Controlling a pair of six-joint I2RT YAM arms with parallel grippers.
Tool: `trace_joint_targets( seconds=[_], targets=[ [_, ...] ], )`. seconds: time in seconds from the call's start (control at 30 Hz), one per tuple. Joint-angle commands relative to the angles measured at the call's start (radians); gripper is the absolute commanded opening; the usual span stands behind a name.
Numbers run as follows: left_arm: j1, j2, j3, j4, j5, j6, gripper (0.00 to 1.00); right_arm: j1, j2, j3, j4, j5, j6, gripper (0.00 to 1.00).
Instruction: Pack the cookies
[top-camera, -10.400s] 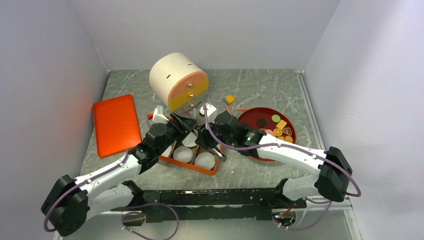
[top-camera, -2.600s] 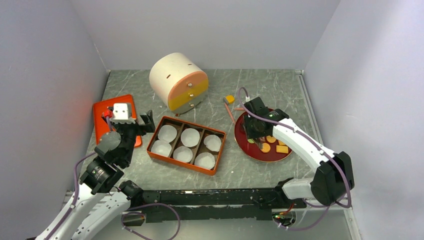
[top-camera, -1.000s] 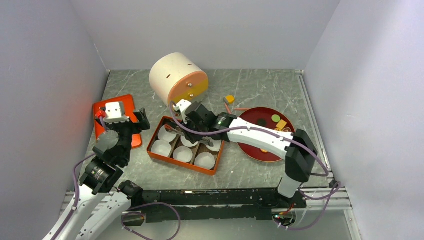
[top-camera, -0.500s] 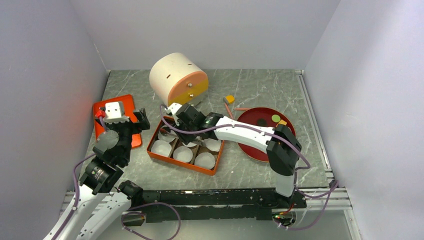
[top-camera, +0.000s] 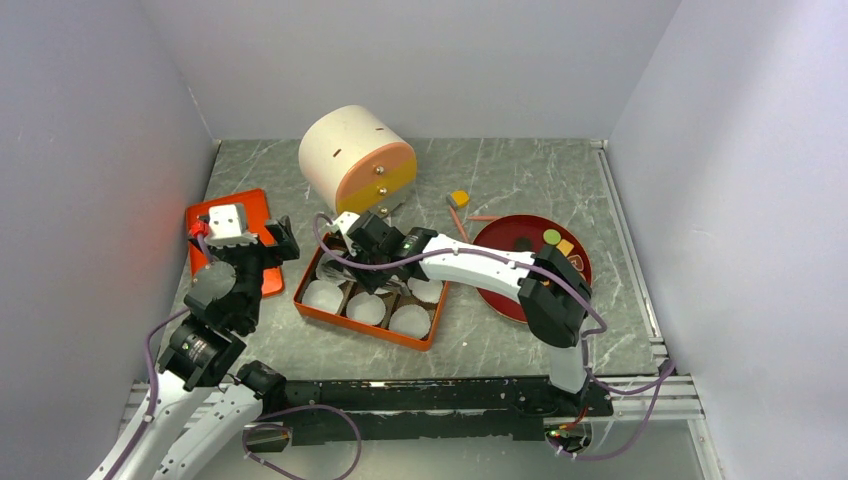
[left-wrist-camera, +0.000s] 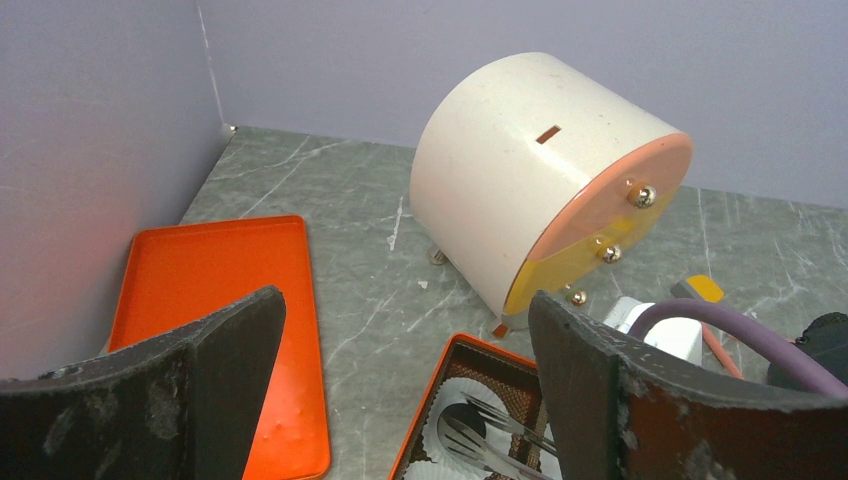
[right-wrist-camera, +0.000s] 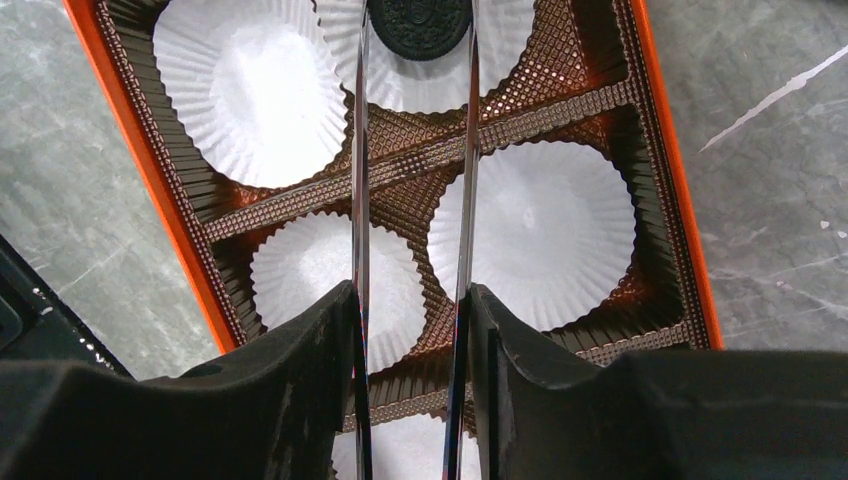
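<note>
Though cut off, black cookie (right-wrist-camera: 420, 22), grip unclear

The right end effector (top-camera: 340, 268) and its arm span the orange box (top-camera: 368, 328) (drum (top-camera: 350, 155) close behind); bare bench (top-camera: 470, 345) lies open along its near side.

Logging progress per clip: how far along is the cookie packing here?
Done: nothing surely packed. In hand: tongs in the right gripper flank a black cookie at one paper cup. Remaining: the other cups seen are empty; green and orange cookies lie on the red plate.
</note>
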Motion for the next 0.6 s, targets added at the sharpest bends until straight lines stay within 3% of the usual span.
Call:
trace_joint_targets(
  seconds=[0.0,0.2,0.57],
  targets=[
    [0.006,-0.007,0.000,0.020,0.009,-0.009,0.96,0.005,-0.030,0.048,0.036,0.013,-0.003,0.47],
    [0.007,-0.006,0.000,0.020,0.012,-0.010,0.96,0.005,-0.060,0.045,0.031,0.022,-0.001,0.54],
    [0.009,-0.005,0.000,0.020,0.017,-0.011,0.96,0.009,-0.187,0.017,0.012,0.043,0.014,0.54]
  ],
)
